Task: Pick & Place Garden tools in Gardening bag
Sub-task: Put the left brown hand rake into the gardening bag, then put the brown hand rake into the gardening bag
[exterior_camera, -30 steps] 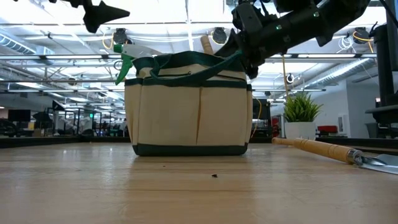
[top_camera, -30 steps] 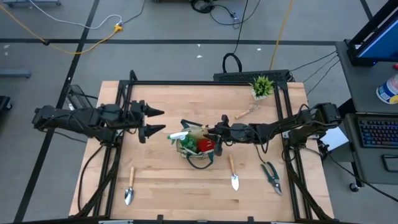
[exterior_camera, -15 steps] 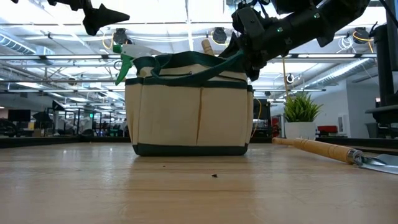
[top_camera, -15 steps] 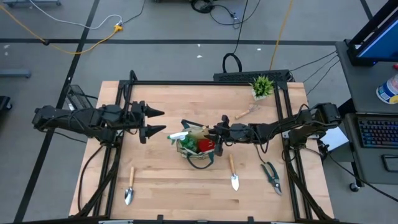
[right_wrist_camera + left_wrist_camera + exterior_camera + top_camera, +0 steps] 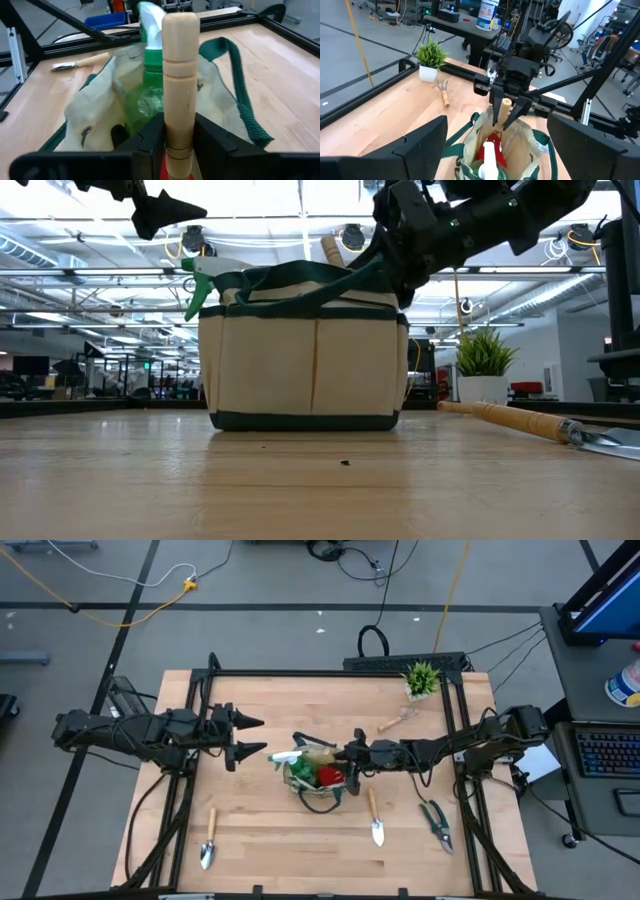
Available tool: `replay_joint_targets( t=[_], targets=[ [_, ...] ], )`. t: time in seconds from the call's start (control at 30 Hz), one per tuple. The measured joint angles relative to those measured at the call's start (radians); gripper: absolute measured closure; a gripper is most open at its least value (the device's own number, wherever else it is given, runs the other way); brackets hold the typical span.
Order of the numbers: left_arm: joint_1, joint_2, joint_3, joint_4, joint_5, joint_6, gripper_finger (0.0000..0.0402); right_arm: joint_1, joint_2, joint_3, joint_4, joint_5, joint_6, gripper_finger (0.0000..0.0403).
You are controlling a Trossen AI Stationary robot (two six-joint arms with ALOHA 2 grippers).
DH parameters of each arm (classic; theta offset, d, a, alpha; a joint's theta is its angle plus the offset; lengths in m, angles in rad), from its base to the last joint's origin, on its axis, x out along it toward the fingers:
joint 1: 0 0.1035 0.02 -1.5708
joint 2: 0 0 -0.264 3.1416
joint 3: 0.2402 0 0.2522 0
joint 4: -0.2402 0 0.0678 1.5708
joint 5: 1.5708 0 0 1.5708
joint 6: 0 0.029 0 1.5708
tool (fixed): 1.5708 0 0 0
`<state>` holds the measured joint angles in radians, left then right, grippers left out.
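The tan gardening bag (image 5: 318,783) with dark green trim stands on the table's middle. It holds the green spray bottle (image 5: 290,758) and the red-black glove (image 5: 330,775). My right gripper (image 5: 351,765) is over the bag's right rim, shut on a wooden-handled tool (image 5: 179,75); the tool's head is hidden in the bag. My left gripper (image 5: 252,735) hangs open and empty in the air to the left of the bag. Its wide-apart fingers frame the bag in the left wrist view (image 5: 495,150). My right gripper pinches the tool's wooden handle (image 5: 178,131) between its two fingers (image 5: 150,137), below the rounded free end (image 5: 180,25). The fingers come from the table's right, slanting down into the bag's mouth (image 5: 395,260). The handle stands nearly upright, free end up (image 5: 331,248), lower part inside the bag.
On the table lie a trowel (image 5: 208,840) at the near left, a trowel (image 5: 375,820) right of the bag, green-handled shears (image 5: 436,825) at the near right, and a rake (image 5: 393,722) beside the potted plant (image 5: 421,678) at the far right.
My right gripper stays over the bag's right rim with the handle. The bag has shifted a little toward the table's left under it.
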<state>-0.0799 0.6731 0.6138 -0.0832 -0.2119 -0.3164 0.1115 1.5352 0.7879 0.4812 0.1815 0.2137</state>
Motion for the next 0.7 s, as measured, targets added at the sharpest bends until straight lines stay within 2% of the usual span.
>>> replay_joint_targets(
  t=[0.43, 0.7],
  targets=[
    [0.0, 0.0, 0.0, 0.001, 0.0, 0.0, 0.0052, 0.003, 0.0, 0.0, 0.012, 0.031, -0.028, 0.0254],
    [0.0, 0.0, 0.0, 0.001, 0.0, -0.001, 0.0052, 0.003, 0.0, 0.0, 0.049, 0.033, -0.057, 0.0246]
  ],
)
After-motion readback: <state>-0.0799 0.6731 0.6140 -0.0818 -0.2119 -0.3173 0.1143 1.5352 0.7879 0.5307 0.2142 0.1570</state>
